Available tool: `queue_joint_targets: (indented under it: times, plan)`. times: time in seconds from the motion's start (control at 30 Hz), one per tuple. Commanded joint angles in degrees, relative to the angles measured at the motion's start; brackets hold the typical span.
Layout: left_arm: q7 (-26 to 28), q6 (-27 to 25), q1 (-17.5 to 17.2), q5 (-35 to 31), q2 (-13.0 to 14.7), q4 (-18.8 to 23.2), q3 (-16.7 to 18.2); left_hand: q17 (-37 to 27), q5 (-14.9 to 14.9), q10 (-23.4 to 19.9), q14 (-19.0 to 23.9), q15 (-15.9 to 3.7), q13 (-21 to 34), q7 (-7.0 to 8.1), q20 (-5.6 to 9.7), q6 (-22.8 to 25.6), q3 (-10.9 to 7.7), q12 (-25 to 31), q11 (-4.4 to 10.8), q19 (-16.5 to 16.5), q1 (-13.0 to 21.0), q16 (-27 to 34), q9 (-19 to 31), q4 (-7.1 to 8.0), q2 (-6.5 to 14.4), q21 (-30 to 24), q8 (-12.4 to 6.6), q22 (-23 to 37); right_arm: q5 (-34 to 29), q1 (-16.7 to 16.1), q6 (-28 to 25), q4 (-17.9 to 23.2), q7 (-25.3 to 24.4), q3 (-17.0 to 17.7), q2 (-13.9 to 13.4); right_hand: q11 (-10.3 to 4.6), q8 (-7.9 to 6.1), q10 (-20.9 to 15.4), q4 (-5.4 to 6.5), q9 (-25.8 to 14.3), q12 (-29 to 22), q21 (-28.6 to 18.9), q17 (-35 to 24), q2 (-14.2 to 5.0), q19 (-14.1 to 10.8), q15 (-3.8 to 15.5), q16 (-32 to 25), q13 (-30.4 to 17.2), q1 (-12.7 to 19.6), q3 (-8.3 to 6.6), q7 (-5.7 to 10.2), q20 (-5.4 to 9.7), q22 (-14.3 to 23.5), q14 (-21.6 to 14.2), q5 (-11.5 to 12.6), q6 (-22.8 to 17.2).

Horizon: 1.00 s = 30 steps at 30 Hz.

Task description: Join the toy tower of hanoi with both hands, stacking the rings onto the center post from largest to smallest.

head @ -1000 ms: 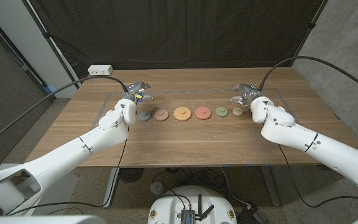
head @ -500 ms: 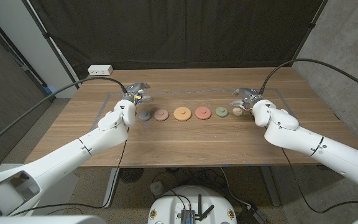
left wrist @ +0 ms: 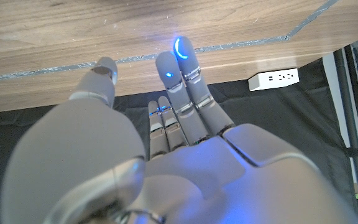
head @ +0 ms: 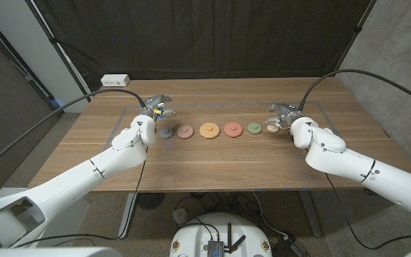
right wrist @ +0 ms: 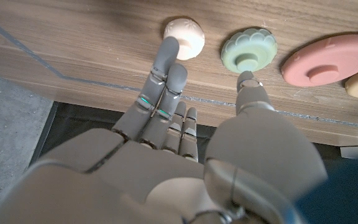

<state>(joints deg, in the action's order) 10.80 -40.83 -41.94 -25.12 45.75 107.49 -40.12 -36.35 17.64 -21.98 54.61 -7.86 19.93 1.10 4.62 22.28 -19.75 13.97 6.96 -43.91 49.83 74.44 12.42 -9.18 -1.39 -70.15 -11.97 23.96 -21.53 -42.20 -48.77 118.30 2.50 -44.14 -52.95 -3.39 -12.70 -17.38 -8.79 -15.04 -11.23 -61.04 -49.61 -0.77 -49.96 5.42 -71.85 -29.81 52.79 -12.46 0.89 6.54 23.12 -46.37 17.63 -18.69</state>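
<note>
Several toy rings lie in a row across the wooden table (head: 212,160): grey-blue (head: 165,133), pink (head: 185,131), orange (head: 208,130), red (head: 232,129), green (head: 255,128) and a small beige piece (head: 271,128). My left hand (head: 155,108) hovers just behind the grey-blue ring, fingers stretched out (left wrist: 185,143), holding nothing. My right hand (head: 282,114) is beside the beige piece with its fingers apart. In the right wrist view one fingertip (right wrist: 168,46) reaches the edge of the beige piece (right wrist: 186,34) and the thumb points at the green ring (right wrist: 249,51); contact cannot be told.
A white power strip (head: 115,81) lies at the table's back left corner. Thin tape lines (right wrist: 55,74) mark a rectangle around the rings. A black curtain hangs behind the table, and cables run from both wrists out to the sides.
My right hand has moved leftward along the table, closer to the beige piece and the green ring. The left arm and the rings have stayed put.
</note>
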Motion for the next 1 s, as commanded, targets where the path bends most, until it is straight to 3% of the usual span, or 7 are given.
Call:
queue_joint_targets:
  times: [0.03,0.8,1.0]
  plan:
    - [0.71,0.53,-0.30,0.75,-0.22,-0.58,0.30,0.00,0.45,0.07,-0.24,-4.63,0.36,-0.28,6.25,-0.33,0.28,-0.06,-0.19,0.49,0.13,0.68,0.14,-0.01,0.90,-0.56,-0.02,-0.11,-1.06,-0.02,-0.84,0.74,0.68,-1.19,0.13,0.10,0.20,0.32,-0.01,-0.11,0.12,-0.54,-0.05,-0.08,0.24,7.10,-0.33,-0.08,0.08,0.23,-0.19,4.42,-0.04,0.25,0.29,0.22]
    - [0.31,1.07,0.33,1.00,0.07,-0.70,0.16,0.36,0.68,-0.60,-0.26,-4.64,0.92,0.00,6.50,0.24,0.72,-0.09,0.13,0.55,0.21,1.30,0.18,-0.07,1.01,-1.92,-0.15,-1.15,-2.16,0.28,0.29,1.11,0.91,-2.29,1.27,0.25,0.46,0.41,-0.02,-0.03,-0.05,-1.39,0.39,-0.26,0.55,7.11,-0.77,0.13,0.29,0.37,-0.32,4.36,-0.90,0.56,0.45,1.20]
    - [0.69,1.67,0.12,1.14,-0.01,-0.74,0.29,0.44,0.74,-0.54,-0.32,-4.65,1.03,-0.09,6.49,0.21,0.77,-0.17,0.31,0.75,0.25,1.39,0.19,-0.07,1.06,-2.14,-0.11,-1.36,-2.75,0.37,0.16,1.79,1.28,-2.48,1.57,-0.36,0.48,0.54,-0.04,-0.01,-0.03,-1.59,0.43,-0.26,0.57,7.11,-0.90,0.18,0.34,0.40,-0.26,4.30,-1.08,0.57,0.50,1.34]
